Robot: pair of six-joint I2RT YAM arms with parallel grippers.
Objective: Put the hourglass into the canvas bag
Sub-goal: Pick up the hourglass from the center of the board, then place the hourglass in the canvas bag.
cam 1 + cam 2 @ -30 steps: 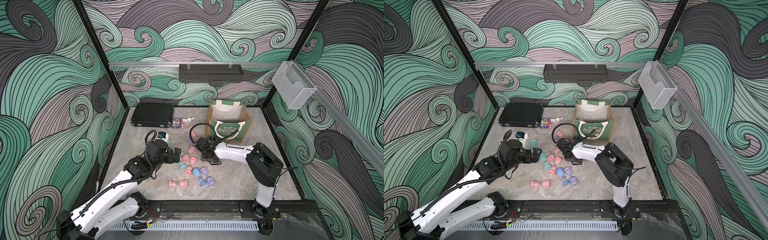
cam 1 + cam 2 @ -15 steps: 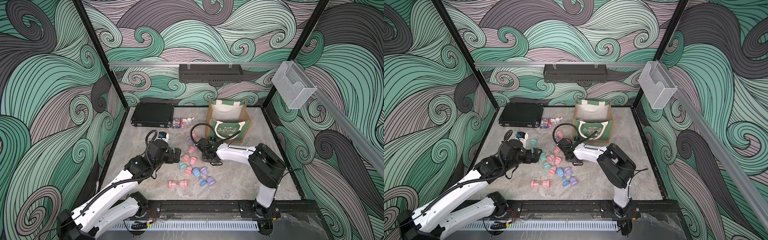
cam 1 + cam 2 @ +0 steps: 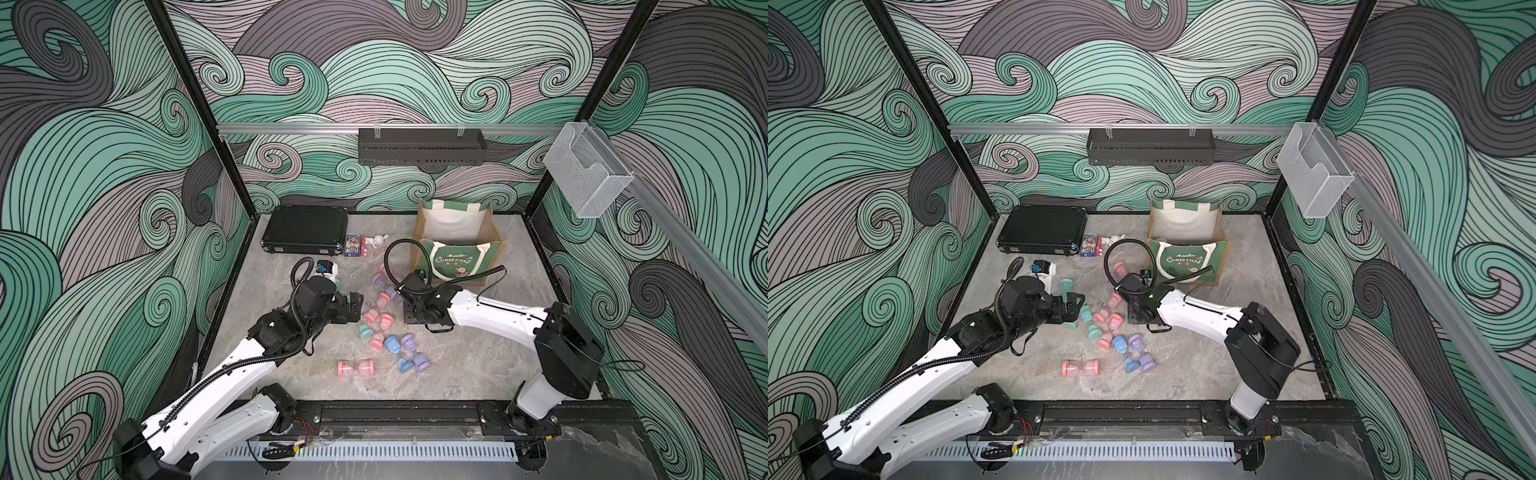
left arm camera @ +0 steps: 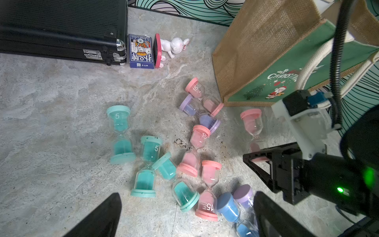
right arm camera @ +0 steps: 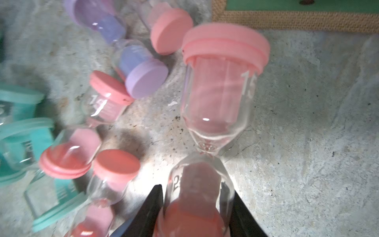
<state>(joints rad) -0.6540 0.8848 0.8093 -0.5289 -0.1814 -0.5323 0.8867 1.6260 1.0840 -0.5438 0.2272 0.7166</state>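
While the black case sits at the upper left of the floor, out of the way, the left gripper hangs just left of centre. Its jaws are spread wide and empty. In its own wrist view the teal hourglasses stand and lie just ahead of its fingers.

Further right is the loose scatter of pink, lilac and blue timers, and at its right edge the right gripper has clamped onto the pink hourglass. The two black fingers pinch the lower bulb close to its cap. The marked "15" bulb and the other cap stick out free beyond the fingertips. The long axis therefore runs straight on from the fingers, up the right wrist frame, and the free end aims at the woven base edge of the canvas bag.

In the left wrist view the same timer looks close to upright. Whether its lower cap has left the table cannot be told.

In both top views the bag stands open just up and right of the right gripper, and the right arm is plainly the nearer one. My judgement is that the grasp is made. The next move must raise the timer above the bag's front wall and rope handles before carrying it up-right over the cream opening.
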